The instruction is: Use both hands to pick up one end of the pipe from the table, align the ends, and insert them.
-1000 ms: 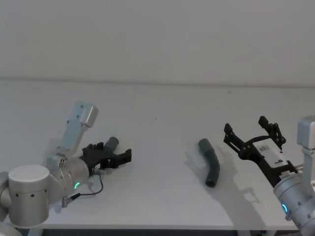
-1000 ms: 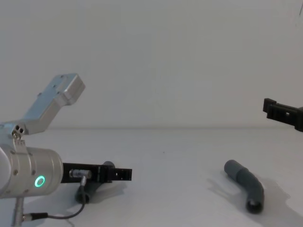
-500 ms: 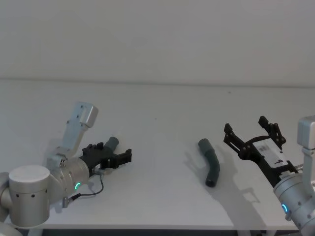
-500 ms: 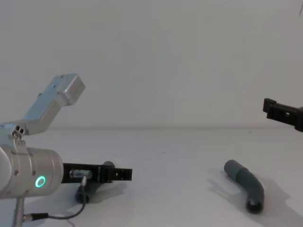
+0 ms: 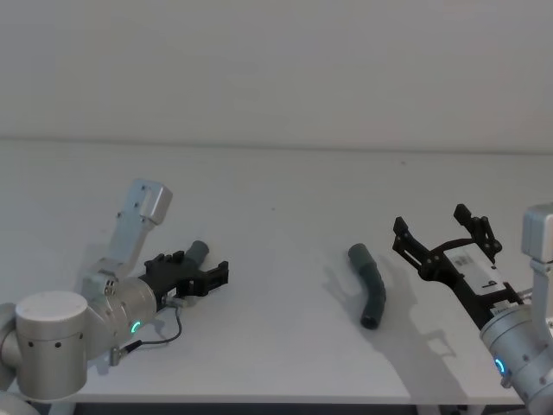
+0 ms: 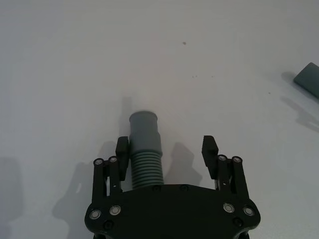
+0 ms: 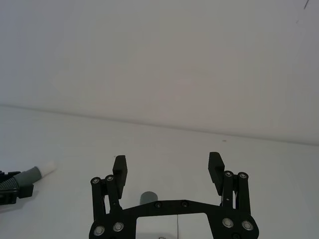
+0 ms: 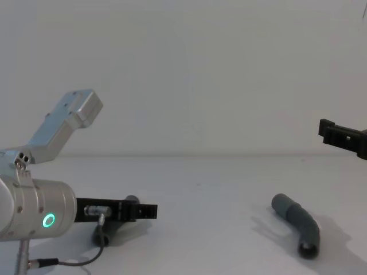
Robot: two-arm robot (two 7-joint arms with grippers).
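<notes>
Two dark grey pipe pieces lie apart on the white table (image 5: pixel 276 233). The left piece (image 5: pixel 197 251) (image 6: pixel 144 149) lies between the fingers of my left gripper (image 5: pixel 203 270) (image 6: pixel 166 147), close against one finger, its smooth cuff poking out past the tips. That gripper is open and low over the table; the chest view shows it from the side (image 8: pixel 143 211) above the piece (image 8: pixel 112 234). The right piece (image 5: pixel 370 294) (image 8: pixel 298 220) rests bent on the table. My right gripper (image 5: pixel 430 220) (image 7: pixel 168 162) hovers open just right of it, holding nothing.
The far wall meets the table's back edge (image 5: pixel 276 145). A thin cable (image 5: pixel 164 333) loops from my left wrist over the table. Bare surface separates the two pieces.
My left gripper has begun to close slightly. The right gripper and the right piece have not moved.
</notes>
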